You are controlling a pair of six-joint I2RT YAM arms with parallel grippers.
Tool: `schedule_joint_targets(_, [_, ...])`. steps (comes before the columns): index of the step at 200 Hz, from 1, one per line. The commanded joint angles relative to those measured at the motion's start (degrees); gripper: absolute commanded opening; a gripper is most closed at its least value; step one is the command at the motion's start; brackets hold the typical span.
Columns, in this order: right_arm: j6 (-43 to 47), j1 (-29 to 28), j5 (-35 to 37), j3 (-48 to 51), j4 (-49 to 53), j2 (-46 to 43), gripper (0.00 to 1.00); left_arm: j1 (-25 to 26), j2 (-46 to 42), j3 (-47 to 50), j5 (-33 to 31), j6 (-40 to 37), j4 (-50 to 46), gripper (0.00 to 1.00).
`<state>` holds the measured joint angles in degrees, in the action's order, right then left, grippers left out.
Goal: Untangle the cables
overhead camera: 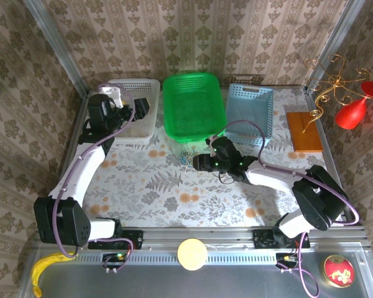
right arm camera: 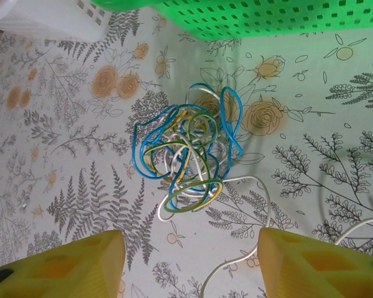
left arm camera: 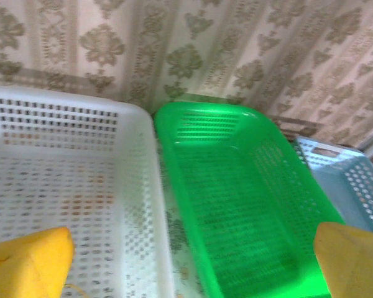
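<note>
The cables (right arm camera: pixel 185 155) lie in one loose tangle on the tabletop (right arm camera: pixel 56 180), near the green basket (right arm camera: pixel 267 18). Blue, yellow-green and white loops interlace, seemingly unknotted, and a white strand trails away.

The table (overhead camera: pixel 174 198) is covered with a cloth printed with ferns and orange flowers. Across the upper middle of the top view stand a white basket (overhead camera: pixel 137 82), a green basket (overhead camera: pixel 193 105) and a blue basket (overhead camera: pixel 252 108). The tangled blue, yellow and white cables (right arm camera: pixel 186 155) lie just below the green basket. A wooden board (overhead camera: pixel 304 130) rests at the upper right.
</note>
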<state>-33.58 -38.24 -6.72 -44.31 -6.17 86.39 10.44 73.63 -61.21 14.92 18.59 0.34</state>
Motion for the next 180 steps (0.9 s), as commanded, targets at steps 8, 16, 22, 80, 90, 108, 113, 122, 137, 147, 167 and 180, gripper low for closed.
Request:
schedule_joint_targets(8, [-0.9, 1.1, -1.5, -1.2, -1.1, 1.1, 0.58, 3.3, -4.3, 4.3, 0.6, 4.2, 1.9, 1.00])
schedule_joint_targets(16, [-1.0, 1.4, -1.5, -0.8, -1.1, 0.8, 0.58, 4.9, -5.3, 6.2, 1.0, 5.4, 2.8, 1.00])
schedule_joint_targets(22, [-1.3, 1.7, -1.5, -0.3, -0.8, 0.4, 0.57, 5.9, -6.3, 7.5, 1.1, 6.0, 3.3, 1.00])
schedule_joint_targets(80, [3.9, 1.8, -2.3, 3.2, 5.4, -4.8, 0.62, 14.4, -13.5, 20.6, -0.3, 13.1, 7.2, 1.00])
schedule_joint_targets(90, [5.1, 1.5, -2.1, 3.5, 6.4, -5.1, 0.64, 15.3, -14.5, 22.1, -1.6, 14.2, 7.2, 1.00])
schedule_joint_targets(108, [5.7, 1.1, -1.6, 4.0, 7.2, -5.1, 0.64, 17.1, -14.8, 24.1, -2.3, 15.1, 7.0, 1.00])
schedule_joint_targets(113, [5.6, 1.1, -1.6, 4.0, 6.9, -4.8, 0.64, 17.6, -14.5, 24.4, -2.5, 15.1, 6.5, 1.00])
schedule_joint_targets(122, [5.3, 1.1, -1.8, 4.0, 6.2, -4.5, 0.64, 18.3, -13.9, 24.7, -2.9, 14.9, 5.3, 1.00])
schedule_joint_targets(137, [4.6, 1.1, -2.3, 3.3, 5.3, -3.6, 0.63, 19.2, -12.3, 25.4, -3.1, 14.7, 4.5, 1.00])
schedule_joint_targets(147, [4.0, 1.1, -2.8, 2.7, 4.6, -2.8, 0.62, 19.7, -11.2, 26.1, -3.1, 15.0, 4.6, 1.00])
schedule_joint_targets(167, [3.6, 0.8, -4.0, 0.6, 3.7, -1.2, 0.59, 20.4, -8.7, 27.2, -3.3, 15.5, 5.1, 1.00])
schedule_joint_targets(180, [3.8, 0.4, -4.3, -1.4, 4.0, -0.2, 0.56, 20.5, -7.6, 27.9, -3.4, 16.2, 5.8, 1.00])
